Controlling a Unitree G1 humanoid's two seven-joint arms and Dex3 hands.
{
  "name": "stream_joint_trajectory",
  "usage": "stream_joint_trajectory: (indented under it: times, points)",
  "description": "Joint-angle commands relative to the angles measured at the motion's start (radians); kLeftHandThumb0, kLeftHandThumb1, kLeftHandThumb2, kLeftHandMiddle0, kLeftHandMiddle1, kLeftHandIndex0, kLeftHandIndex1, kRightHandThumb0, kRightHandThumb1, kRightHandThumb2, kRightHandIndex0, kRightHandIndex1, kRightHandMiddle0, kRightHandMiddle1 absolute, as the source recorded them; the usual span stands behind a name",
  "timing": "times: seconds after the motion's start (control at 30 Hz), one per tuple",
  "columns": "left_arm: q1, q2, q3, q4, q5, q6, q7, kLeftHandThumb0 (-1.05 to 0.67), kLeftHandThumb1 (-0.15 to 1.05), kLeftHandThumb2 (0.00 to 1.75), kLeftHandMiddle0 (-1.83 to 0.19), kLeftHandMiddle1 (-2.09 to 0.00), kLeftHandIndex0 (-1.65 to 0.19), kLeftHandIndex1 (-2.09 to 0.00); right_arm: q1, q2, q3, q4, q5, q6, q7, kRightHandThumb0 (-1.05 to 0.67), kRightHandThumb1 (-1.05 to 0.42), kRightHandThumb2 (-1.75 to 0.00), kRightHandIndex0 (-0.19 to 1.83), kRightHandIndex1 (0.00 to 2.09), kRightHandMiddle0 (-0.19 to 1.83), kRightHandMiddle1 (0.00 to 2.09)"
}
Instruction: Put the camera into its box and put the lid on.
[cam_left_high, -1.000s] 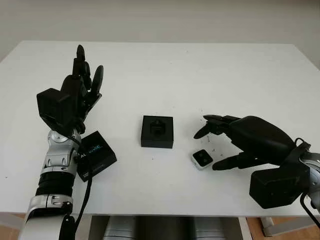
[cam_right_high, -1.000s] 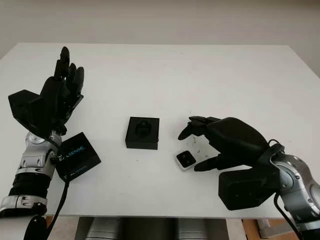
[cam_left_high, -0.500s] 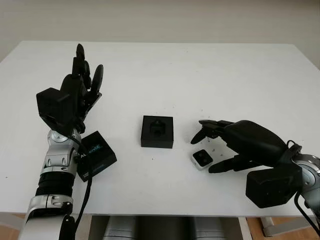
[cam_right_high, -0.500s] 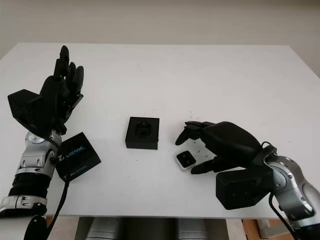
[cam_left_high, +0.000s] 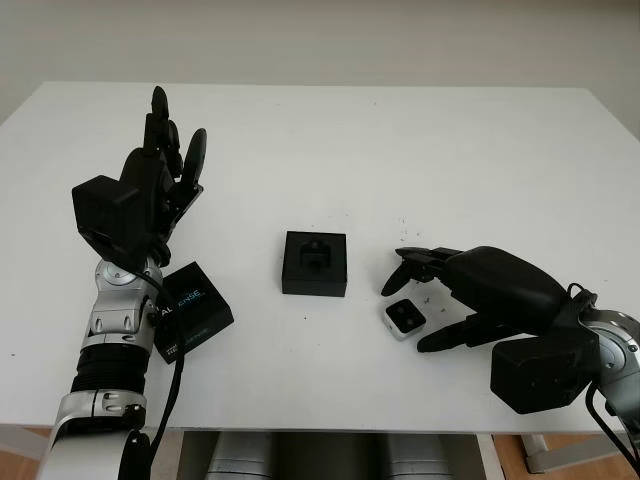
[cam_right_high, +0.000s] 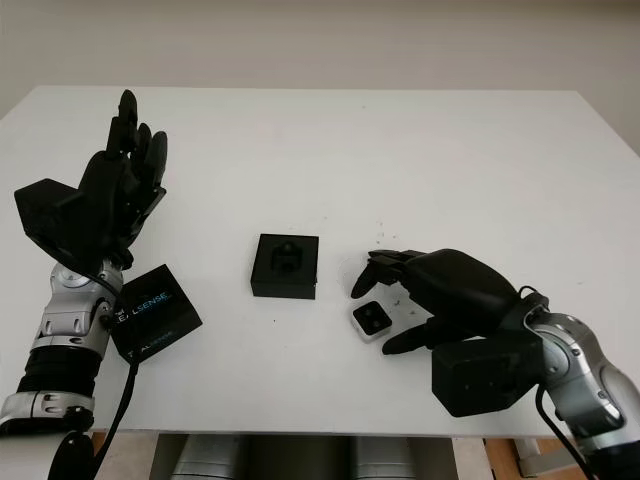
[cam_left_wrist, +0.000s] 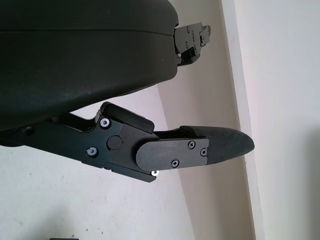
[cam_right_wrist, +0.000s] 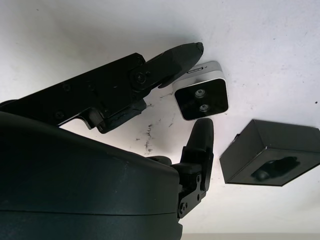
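Note:
A small silver camera (cam_left_high: 405, 318) with a black face lies flat on the white table (cam_left_high: 400, 150), right of centre near the front. My right hand (cam_left_high: 425, 305) hovers low over it, open, with fingers on either side of the camera (cam_right_wrist: 202, 100) but not closed on it. The open black box (cam_left_high: 315, 263) with a moulded insert sits at the table's centre, left of the camera. Its black lid (cam_left_high: 190, 310) with pale lettering lies at the front left. My left hand (cam_left_high: 160, 185) is raised above the table's left side, open and holding nothing.
The table's front edge (cam_left_high: 330, 430) runs just below both arms. Small dark specks (cam_left_high: 405, 230) mark the surface behind the camera. Beyond the table's far edge stands a pale wall (cam_left_high: 320, 40).
My right hand has sunk and drawn back toward the front, its fingers coming closer around the camera. The camera, box, lid and left hand have not moved.

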Motion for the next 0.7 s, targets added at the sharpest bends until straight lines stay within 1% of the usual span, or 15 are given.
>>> stream_joint_trajectory:
  times: [0.0,0.2,0.43,0.67]
  points:
    - [0.005,0.000,0.004,-0.015,-0.009,-0.003,0.000,-0.77,1.05,0.47,0.19,0.00,0.19,0.00,-0.017,0.008,0.007,0.008,0.001,0.002,0.002,-0.50,-0.85,-0.05,0.29,0.06,0.26,1.10]
    - [0.010,-0.001,0.004,-0.021,-0.012,0.001,-0.002,-0.77,1.05,0.46,0.19,0.00,0.19,0.00,-0.021,0.013,0.013,0.024,0.002,0.000,-0.007,-0.48,-0.84,-0.05,0.31,0.07,0.30,1.18]
    - [0.011,0.001,0.000,-0.022,-0.006,0.001,0.001,-0.77,1.05,0.47,0.19,0.00,0.19,-0.01,-0.014,0.034,0.011,0.078,0.009,-0.031,-0.062,-0.40,-0.85,-0.06,0.35,0.08,0.38,1.28]
    - [0.014,-0.002,0.002,-0.037,-0.007,0.020,0.007,-0.77,1.05,0.45,0.19,0.00,0.19,-0.01,-0.016,0.034,0.012,0.118,0.013,-0.062,-0.089,-0.36,-0.91,-0.07,0.36,0.08,0.43,1.37]
